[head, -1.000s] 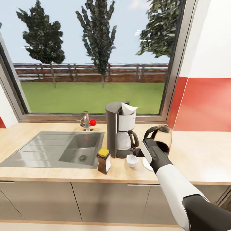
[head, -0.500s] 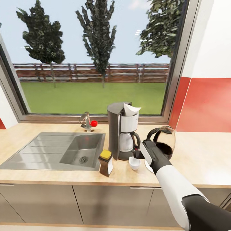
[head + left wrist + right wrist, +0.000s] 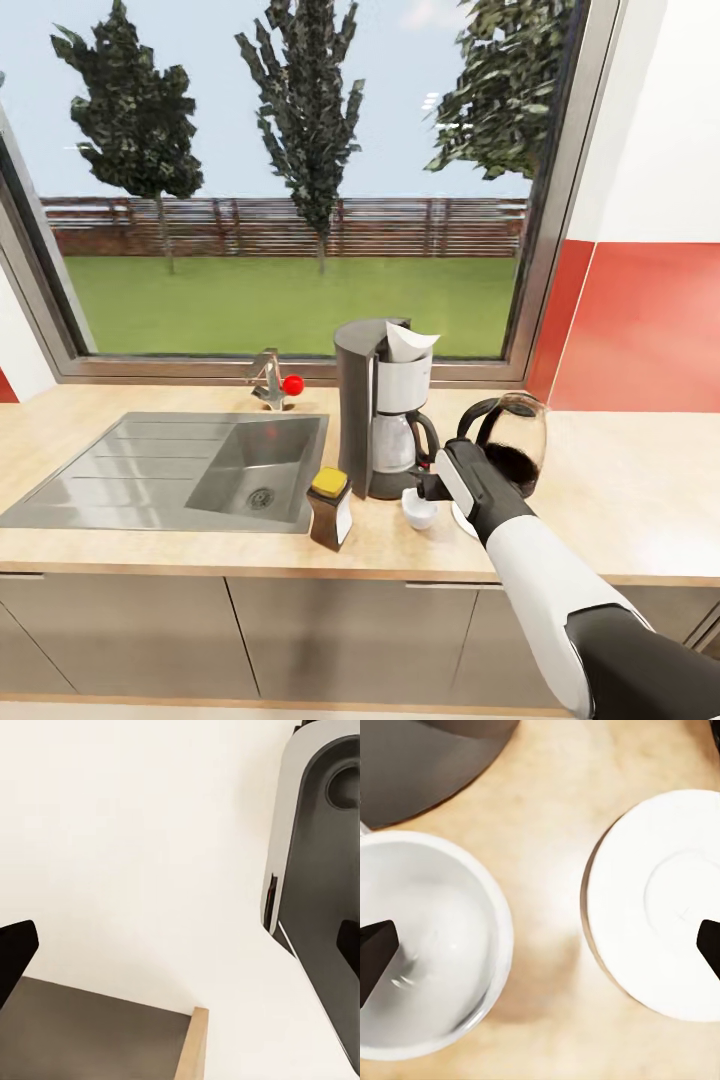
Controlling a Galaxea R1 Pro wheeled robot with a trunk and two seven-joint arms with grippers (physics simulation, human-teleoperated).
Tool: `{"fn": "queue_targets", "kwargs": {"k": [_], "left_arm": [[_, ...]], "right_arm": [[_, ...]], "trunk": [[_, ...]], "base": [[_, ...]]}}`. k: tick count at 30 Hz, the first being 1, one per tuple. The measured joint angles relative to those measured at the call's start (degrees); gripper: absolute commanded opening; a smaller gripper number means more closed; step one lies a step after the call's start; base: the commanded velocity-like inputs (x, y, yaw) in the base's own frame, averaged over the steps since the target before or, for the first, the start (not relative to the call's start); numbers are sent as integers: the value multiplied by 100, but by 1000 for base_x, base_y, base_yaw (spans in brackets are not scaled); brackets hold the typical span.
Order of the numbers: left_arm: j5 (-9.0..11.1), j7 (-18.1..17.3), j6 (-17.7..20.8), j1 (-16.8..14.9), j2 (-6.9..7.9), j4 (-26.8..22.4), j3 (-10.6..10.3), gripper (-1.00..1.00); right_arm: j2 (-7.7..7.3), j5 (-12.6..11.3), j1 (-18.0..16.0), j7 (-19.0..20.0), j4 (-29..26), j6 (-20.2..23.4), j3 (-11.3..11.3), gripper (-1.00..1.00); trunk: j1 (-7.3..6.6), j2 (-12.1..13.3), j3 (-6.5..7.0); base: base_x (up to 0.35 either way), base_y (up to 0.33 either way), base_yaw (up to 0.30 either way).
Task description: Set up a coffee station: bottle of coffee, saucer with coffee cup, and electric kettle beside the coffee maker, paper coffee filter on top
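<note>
Hovering right fingers (image 3: pixel 540 945) spread above coffee cup (image 3: pixel 424 945), saucer (image 3: pixel 660 904); labels unreadable

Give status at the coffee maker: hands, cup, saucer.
Right hand open, above the coffee cup and saucer. Cup beside the saucer, on bare countertop, not on it. Nothing between them.

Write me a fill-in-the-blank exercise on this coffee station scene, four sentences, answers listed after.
1. The paper coffee filter sits on top of the ____.
2. The coffee cup stands on the countertop, not on the ____.
3. The bottle of coffee has a ____ lid.
4. The right end effector hangs above the gap between cup and saucer with its fingers ____.

Answers: coffee maker; saucer; yellow; open
</note>
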Motion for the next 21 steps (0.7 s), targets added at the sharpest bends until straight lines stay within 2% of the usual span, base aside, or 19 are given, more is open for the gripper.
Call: {"fn": "queue_targets", "kwargs": {"k": [21], "left_arm": [[3, 0, 0, 2, 16, 0, 2, 100]], "right_arm": [[7, -14, 17, 14, 206, -35, 5, 100]], "trunk": [[0, 0, 0]], "base": [[0, 0, 0]]}}
